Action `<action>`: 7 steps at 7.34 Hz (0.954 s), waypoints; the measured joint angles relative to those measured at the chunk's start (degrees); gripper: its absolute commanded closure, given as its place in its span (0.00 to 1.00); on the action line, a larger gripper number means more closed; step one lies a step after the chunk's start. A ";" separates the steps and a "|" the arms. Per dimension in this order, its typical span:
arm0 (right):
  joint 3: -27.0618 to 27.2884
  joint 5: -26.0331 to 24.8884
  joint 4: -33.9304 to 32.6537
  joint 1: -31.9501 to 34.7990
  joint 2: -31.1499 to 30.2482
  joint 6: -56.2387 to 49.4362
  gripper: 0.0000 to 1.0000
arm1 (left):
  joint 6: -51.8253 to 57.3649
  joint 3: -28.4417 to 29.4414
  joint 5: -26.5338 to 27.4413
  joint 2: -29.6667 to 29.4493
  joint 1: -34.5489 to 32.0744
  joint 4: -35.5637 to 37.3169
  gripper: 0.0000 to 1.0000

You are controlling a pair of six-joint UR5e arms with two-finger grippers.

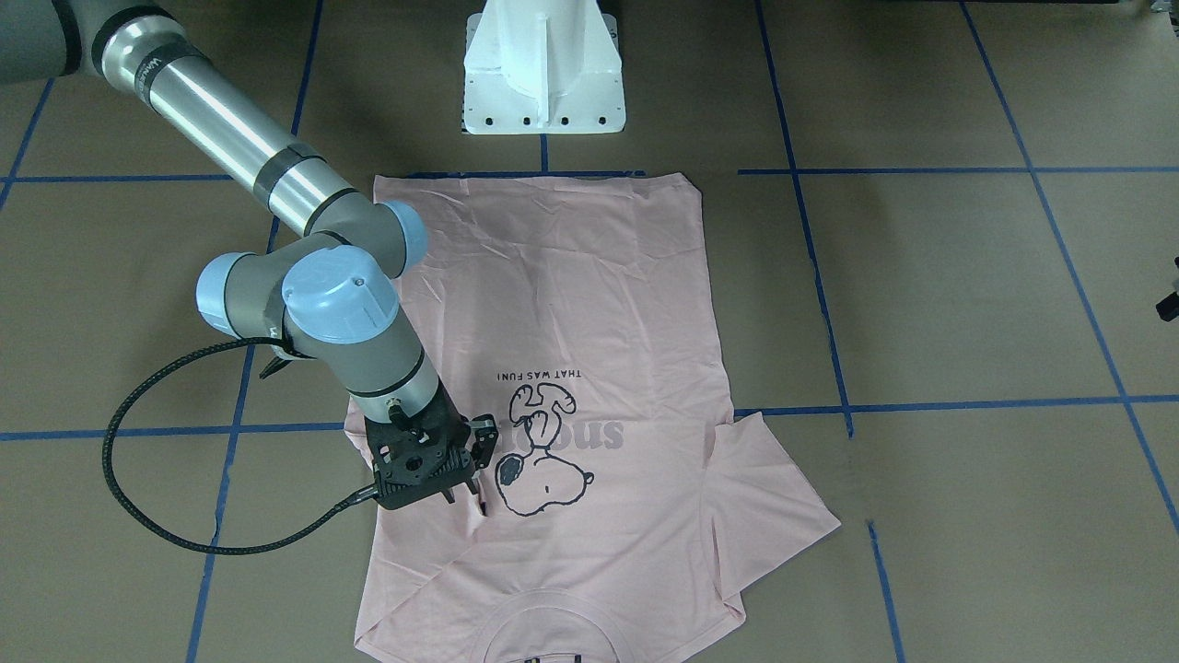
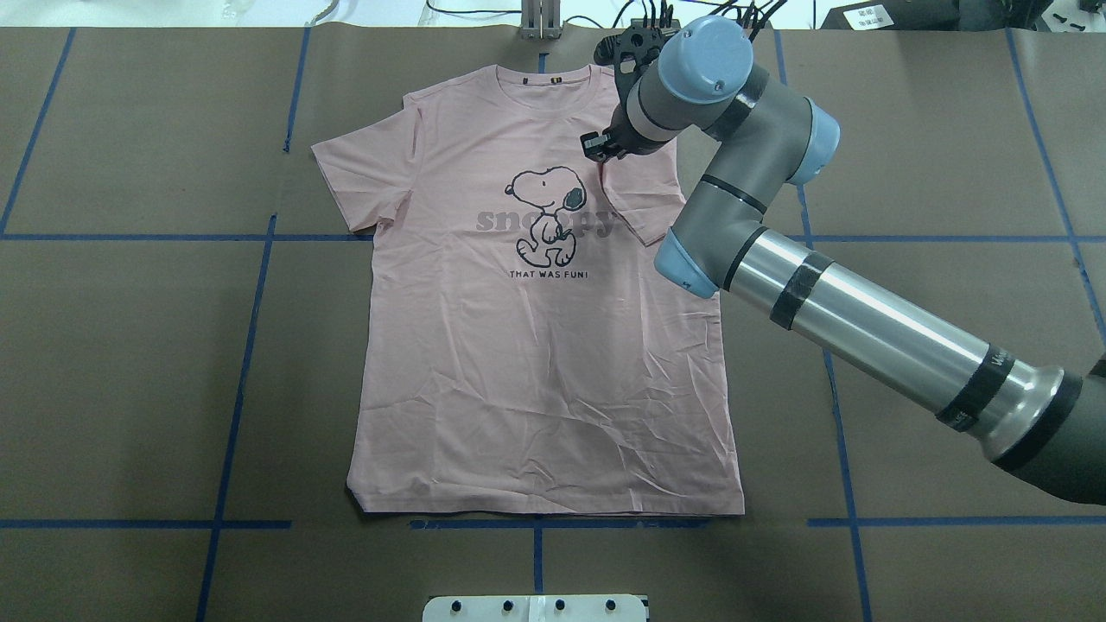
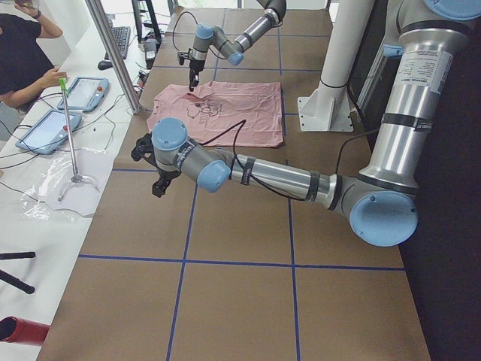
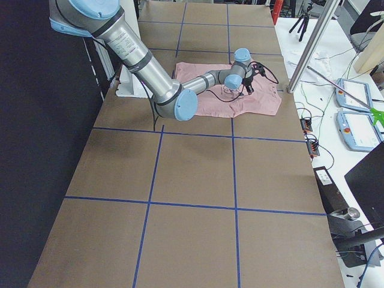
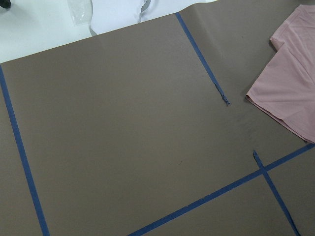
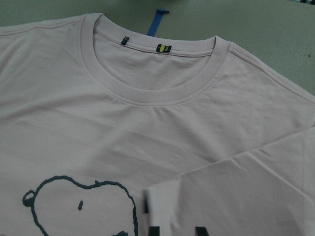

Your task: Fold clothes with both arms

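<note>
Your T-shirt (image 2: 544,371) lay face-up and flat on the desk (image 2: 130,345), centre of the overhead view, with the collar (image 6: 157,93) toward the top edge. One sleeve (image 2: 639,203), at the shirt's upper right in that view, was folded in over the chest and stopped just short of the end of the lettering across the Snoopy print (image 2: 544,216). The other sleeve (image 2: 359,164) lay spread at upper left. The right pincer (image 1: 467,501) hung just over the fold, jaws parted with no cloth between them, likely because that sleeve fold was done. The left pincer (image 3: 159,185) hovered over bare desk, well apart from the shirt, probably waiting its turn. Wide or narrow, I could not tell. No container showed.
</note>
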 measured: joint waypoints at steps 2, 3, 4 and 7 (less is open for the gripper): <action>0.24 -3.78 1.36 -1.51 -0.75 1.90 0.00 | -2.27 0.01 0.51 -1.21 0.29 -0.07 0.00; 1.50 -1.94 -0.87 -0.94 -0.74 2.92 0.00 | -6.72 0.07 1.17 -2.98 1.16 -0.28 0.00; 4.84 1.79 -6.72 0.31 -0.75 3.47 0.00 | -12.88 0.07 3.71 -5.30 3.47 -0.52 0.00; 17.78 8.72 -28.41 3.78 -2.06 3.86 0.00 | -35.83 2.71 21.88 -12.67 17.68 -4.53 0.00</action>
